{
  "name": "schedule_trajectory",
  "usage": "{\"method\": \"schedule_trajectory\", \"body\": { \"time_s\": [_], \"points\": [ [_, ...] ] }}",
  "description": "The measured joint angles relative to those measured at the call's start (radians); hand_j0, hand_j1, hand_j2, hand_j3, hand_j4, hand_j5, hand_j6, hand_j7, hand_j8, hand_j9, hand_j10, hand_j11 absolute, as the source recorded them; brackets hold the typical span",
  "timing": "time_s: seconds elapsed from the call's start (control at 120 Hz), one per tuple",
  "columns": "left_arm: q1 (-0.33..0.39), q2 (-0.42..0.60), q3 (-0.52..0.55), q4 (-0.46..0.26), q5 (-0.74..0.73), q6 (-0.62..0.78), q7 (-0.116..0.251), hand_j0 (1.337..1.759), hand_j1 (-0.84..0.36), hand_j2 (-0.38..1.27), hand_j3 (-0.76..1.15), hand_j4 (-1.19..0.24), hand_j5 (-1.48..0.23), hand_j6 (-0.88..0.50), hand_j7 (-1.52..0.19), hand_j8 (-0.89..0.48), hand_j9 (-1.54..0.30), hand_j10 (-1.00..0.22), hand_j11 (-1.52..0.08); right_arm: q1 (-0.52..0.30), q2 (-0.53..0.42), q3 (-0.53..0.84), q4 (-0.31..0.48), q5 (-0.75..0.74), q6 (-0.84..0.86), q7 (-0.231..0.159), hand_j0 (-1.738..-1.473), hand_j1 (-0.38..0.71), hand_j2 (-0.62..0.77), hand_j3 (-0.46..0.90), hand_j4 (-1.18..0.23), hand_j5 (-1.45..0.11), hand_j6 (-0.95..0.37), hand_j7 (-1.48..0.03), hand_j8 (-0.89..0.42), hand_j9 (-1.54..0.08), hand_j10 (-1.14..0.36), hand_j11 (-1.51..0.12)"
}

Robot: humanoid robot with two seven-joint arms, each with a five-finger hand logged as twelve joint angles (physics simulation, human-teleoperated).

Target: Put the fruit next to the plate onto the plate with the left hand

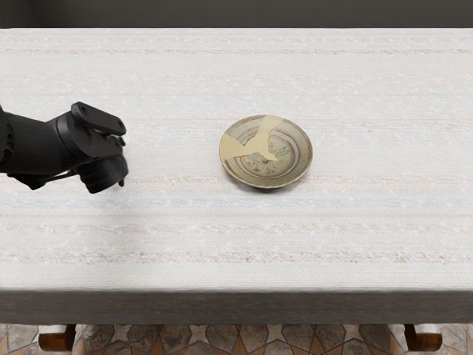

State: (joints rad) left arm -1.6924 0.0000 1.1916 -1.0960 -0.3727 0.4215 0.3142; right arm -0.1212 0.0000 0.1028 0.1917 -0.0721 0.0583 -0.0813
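A round olive-and-cream glazed plate [266, 151] lies flat near the middle of the table with nothing on it. My left hand [102, 157], black, comes in from the left edge and hovers low over the tabletop, well to the left of the plate, its back turned toward the camera. No fruit shows anywhere in the head view; whatever may lie under or inside the hand is hidden by it. The right arm is out of view.
The table [355, 237] is covered by a pale, faintly striped cloth and fills most of the view. Its front edge runs along the bottom, with a tiled floor and chair parts below it.
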Motion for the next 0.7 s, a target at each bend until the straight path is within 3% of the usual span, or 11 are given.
{"method": "schedule_trajectory", "body": {
  "time_s": [0.7],
  "points": [
    [-0.001, 0.013, -0.006, 0.002, 0.002, -0.003, -0.001, 1.658, -0.05, 0.07, 0.00, -0.33, -0.43, -0.33, -0.43, -0.33, -0.43, -0.33, -0.43, 0.000, 0.000, 0.000, 0.000, 0.000, 0.000, 0.000, -1.658, -0.33, 0.00, 0.00, -0.02, -0.02, -0.02, -0.02, -0.02, -0.02, -0.02, -0.02]
  ]
}}
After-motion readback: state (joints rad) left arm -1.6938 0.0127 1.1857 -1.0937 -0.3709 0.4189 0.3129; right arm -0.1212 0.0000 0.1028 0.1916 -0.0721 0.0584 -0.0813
